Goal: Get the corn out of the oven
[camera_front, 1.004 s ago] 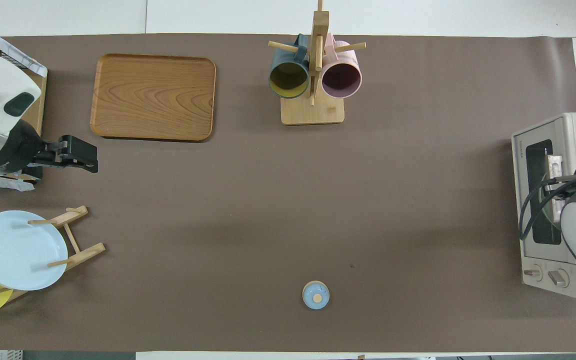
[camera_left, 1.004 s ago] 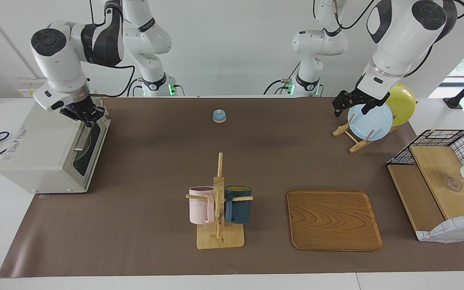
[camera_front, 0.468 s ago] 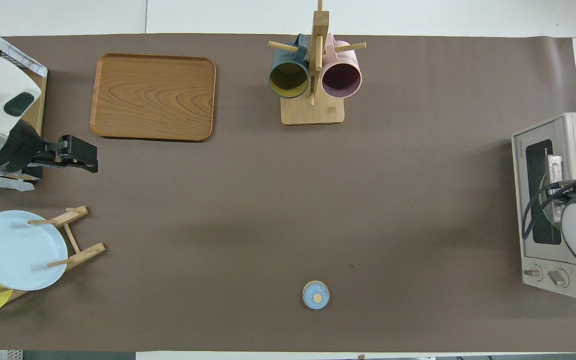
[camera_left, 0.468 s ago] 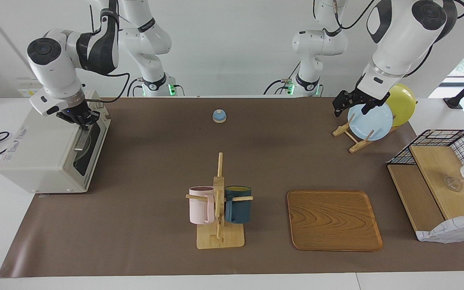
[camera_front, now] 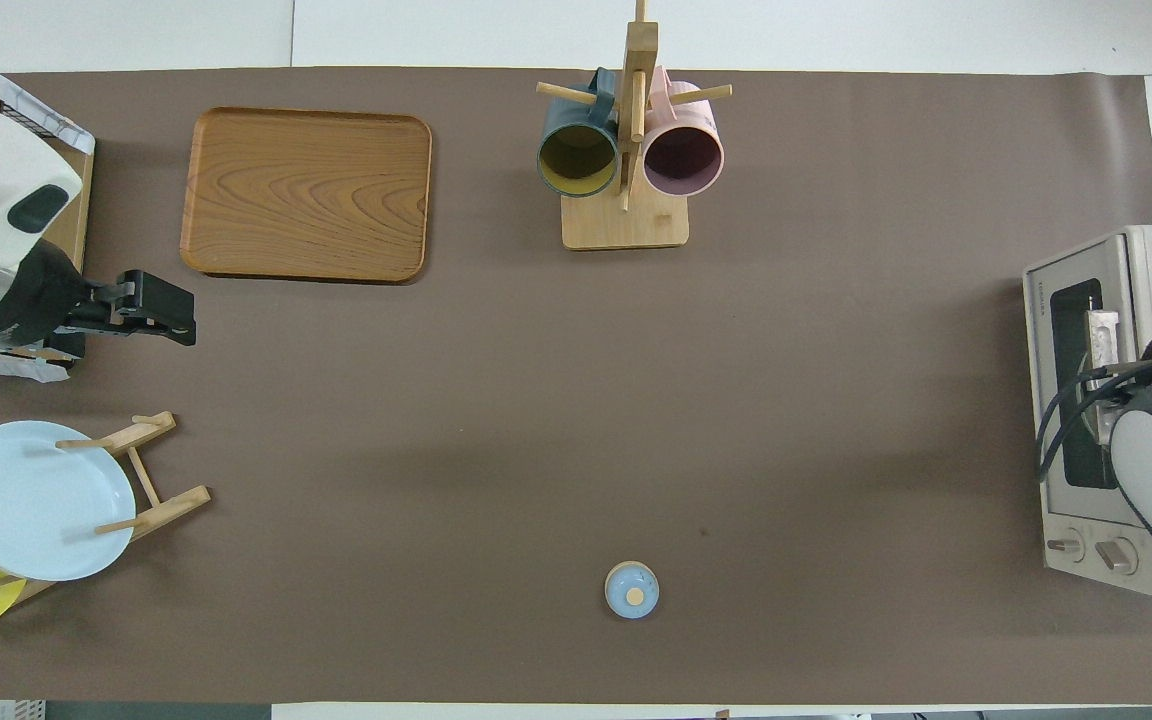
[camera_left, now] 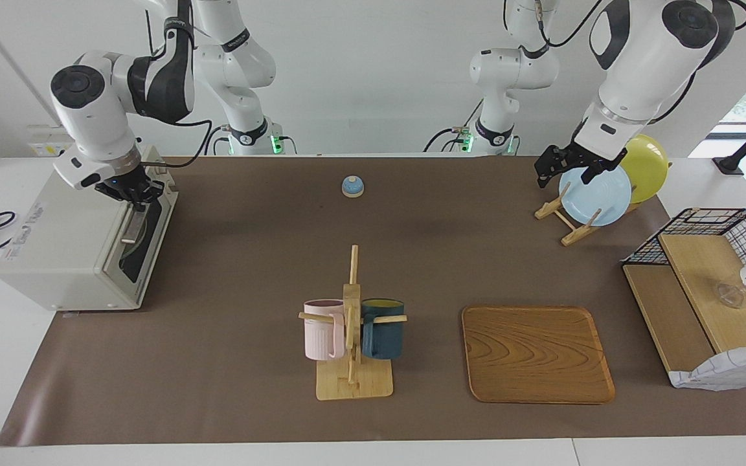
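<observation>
Contact between the right gripper (camera_left: 135,196) and the bar handle (camera_left: 132,223) at the top of the oven (camera_left: 56,246) door is seen only in the facing view; whether its fingers are clamped on the handle cannot be told. In the overhead view that gripper is hidden under its own arm, but the oven's (camera_front: 1126,300) dark window and two knobs (camera_front: 1091,550) are shown. The door is seen just starting to open, and the corn cannot be made out in either view. The left gripper (camera_left: 567,169) is held waiting above the table between the plate rack (camera_left: 564,220) and the tray, its fingers apart, as is seen more plainly from overhead (camera_front: 161,315).
</observation>
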Controlling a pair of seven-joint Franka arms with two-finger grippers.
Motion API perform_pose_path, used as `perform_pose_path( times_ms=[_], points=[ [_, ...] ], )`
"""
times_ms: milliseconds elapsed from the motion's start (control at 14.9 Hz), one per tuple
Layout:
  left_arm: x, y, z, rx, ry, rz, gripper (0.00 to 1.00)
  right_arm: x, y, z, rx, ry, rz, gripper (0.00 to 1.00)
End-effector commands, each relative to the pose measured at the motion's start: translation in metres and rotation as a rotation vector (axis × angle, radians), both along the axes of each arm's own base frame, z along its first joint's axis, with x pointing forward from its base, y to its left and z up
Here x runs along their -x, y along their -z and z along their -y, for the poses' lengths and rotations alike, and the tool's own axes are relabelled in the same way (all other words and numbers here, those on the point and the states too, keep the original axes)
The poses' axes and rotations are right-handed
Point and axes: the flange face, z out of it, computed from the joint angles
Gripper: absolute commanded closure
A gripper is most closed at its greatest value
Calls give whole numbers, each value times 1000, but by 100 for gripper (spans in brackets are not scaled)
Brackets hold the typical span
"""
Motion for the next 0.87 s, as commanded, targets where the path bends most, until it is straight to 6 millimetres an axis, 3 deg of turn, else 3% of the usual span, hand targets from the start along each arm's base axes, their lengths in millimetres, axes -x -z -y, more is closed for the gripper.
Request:
perform_pose_path(
  times_ms=[0, 201, 468, 602, 803],
  points=[
    [4, -4, -3, 9, -5, -3, 0, -14, 44, -15, -16, -57, 6, 100],
    [4, -4, -3, 9, -5, -3, 0, -23, 60, -42, -49, -96, 21, 100],
    [4, -4, -3, 9, -5, -3, 0, -29, 94, -53, -62, -133, 52, 100],
    [4, -4, -3, 9, -5, -3, 0, -25, 109, -67, -83, -152, 82, 100],
    [4, -4, -3, 9, -5, -3, 0, -17, 134, -70, -94, -157, 93, 100]
  ],
)
